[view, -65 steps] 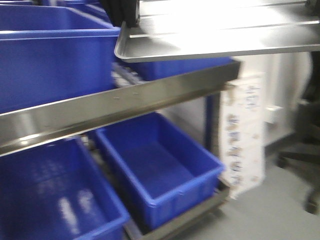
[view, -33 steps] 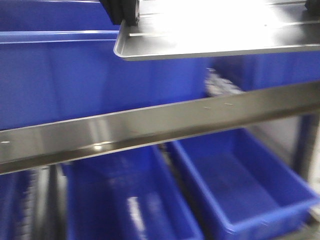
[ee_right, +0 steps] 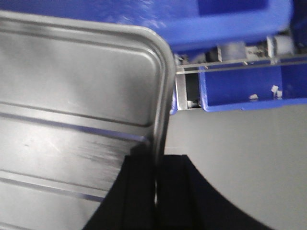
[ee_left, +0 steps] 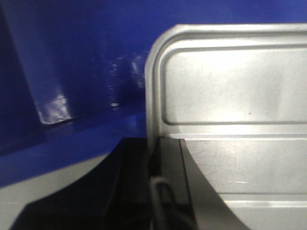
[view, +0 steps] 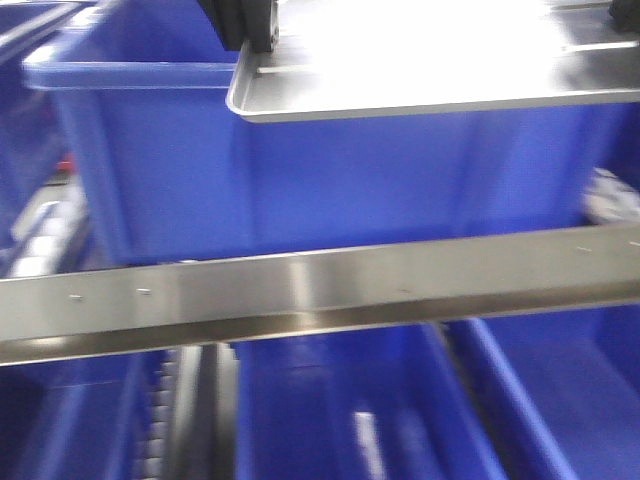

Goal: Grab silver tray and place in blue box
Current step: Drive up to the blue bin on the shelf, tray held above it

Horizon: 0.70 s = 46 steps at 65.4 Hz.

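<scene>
The silver tray (view: pixel 430 60) hangs level across the top of the front view, bright with glare. My left gripper (view: pixel 245 25) is shut on its left rim. In the left wrist view the tray (ee_left: pixel 230 86) shows a rounded corner, and my left gripper (ee_left: pixel 156 146) clamps its rolled edge. In the right wrist view my right gripper (ee_right: pixel 156 155) is shut on the right rim of the ribbed tray (ee_right: pixel 72 96). The blue box (view: pixel 350 180) stands on the upper shelf right behind and below the tray, and its wall (ee_left: pixel 72 57) shows at the left of the left wrist view.
A steel shelf rail (view: pixel 320 290) runs across the front view below the box. More blue crates (view: pixel 330 420) sit on the lower level beside a roller track (view: pixel 180 400). Further blue crates (ee_right: pixel 240 91) and grey floor (ee_right: pixel 230 158) show beside the tray.
The rack has slid right across the front view. The upper blue box now sits centred behind the tray, and the rail looks nearly level. Both grippers keep their hold on the tray.
</scene>
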Available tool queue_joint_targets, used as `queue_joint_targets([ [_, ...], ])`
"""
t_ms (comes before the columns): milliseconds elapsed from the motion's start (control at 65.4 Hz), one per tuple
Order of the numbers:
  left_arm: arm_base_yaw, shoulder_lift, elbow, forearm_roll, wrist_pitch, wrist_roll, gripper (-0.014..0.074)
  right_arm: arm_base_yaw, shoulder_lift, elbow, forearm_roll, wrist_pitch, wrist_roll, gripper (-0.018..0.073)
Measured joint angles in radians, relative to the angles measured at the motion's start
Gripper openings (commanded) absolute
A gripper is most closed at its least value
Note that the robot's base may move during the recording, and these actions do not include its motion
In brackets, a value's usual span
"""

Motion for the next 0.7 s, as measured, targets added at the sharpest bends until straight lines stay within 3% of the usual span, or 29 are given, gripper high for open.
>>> queue_joint_targets([
  [703, 0.0, 0.0, -0.026, 0.002, 0.017, 0.006, -0.0105, 0.0, 0.0, 0.0, 0.0, -0.002, 0.001, 0.0059],
])
